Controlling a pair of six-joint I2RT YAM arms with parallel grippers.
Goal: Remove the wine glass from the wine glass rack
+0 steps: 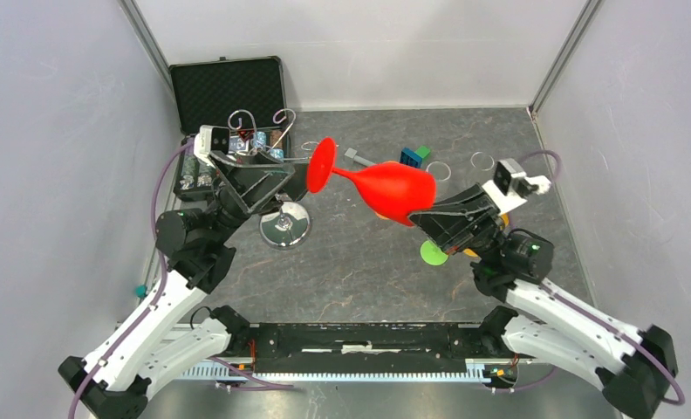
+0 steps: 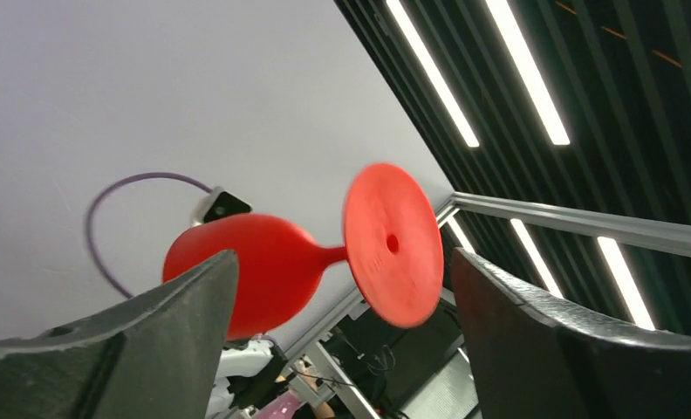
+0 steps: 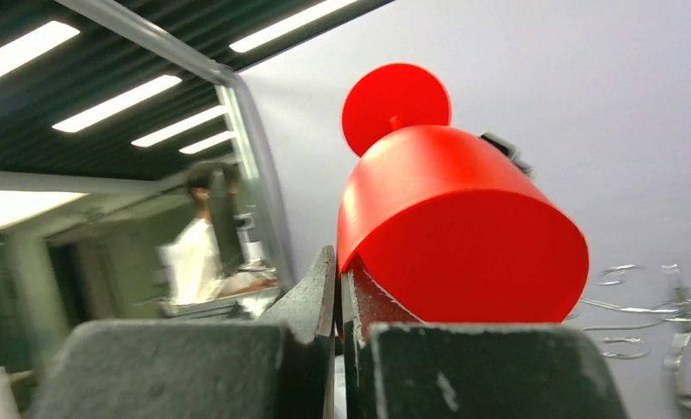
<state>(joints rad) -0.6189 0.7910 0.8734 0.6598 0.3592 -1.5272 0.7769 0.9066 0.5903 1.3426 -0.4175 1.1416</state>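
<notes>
Red plastic is what your right claw [image 1: 422, 216] has hold of: the wine glass [image 1: 393, 188] is pinched at the rim of its bowl, the two fingers [image 3: 311, 301] pressed together with the thin wall between them. You have it up in the air, tipped almost onto its side, with the stem and round foot pointing toward your left arm.

The glass hangs clear of the wine glass rack [image 1: 285, 230], which stands upright on the grey surface [image 1: 351, 284] with its shiny disc base just below the left claw [image 1: 277, 183] and its curled hooks showing behind it.

Your left claw is spread wide and holds nothing. In its wrist view the foot of the glass shows between the two fingers [image 2: 185, 305] and touches neither.

A black foam-lined case [image 1: 229, 87] lies open at the far left corner, and a green disc [image 1: 433, 253] rests under your right claw.
</notes>
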